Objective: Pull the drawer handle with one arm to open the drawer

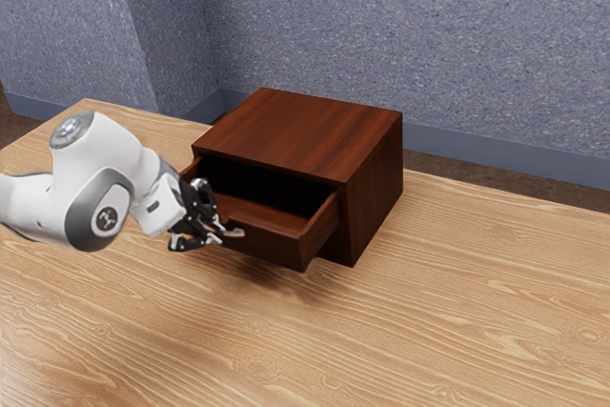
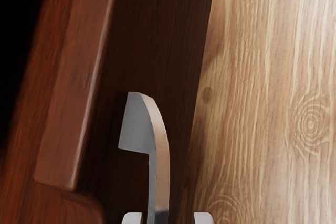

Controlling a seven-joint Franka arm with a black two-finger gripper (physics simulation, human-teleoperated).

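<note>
Exterior view, item one: dark red-brown wooden single-drawer cabinet [image 1: 315, 131], standing at centre frame on the pale wood-grain table [image 1: 429, 321]. Item two, the task's thing: its matching red-brown drawer [image 1: 286, 224], drawn partway out toward the lower left of the frame, with a dark cavity showing above it. We judge the opening begun but not full. Item three: curved grey metal handle [image 1: 232, 231], mounted on the drawer front, left of centre. Item four: black two-finger gripper [image 1: 212, 234] on the white and grey arm [image 1: 86, 197], which enters from the left edge. The gripper sits right at the handle.

Wrist view, same items closer: the handle [image 2: 152, 145] arches off the dark drawer front [image 2: 168, 35], with the table [image 2: 262, 103] beside it. Two pale fingertips [image 2: 132, 217] at the bottom edge flank the handle's stem, and dark wood shows between the stem and each. We record the fingers as parted, the handle between them and not clamped.

Handling notes, our judgement: the handle is rigid, smooth metal, likely slippery, so hook or pinch it at mid-span, across the thin stem. The drawer is stiff wood, moderately heavy, and slides on one axis. Pull straight along that axis, since a skewed pull may bind it or shift the cabinet. Nothing fragile.
</note>
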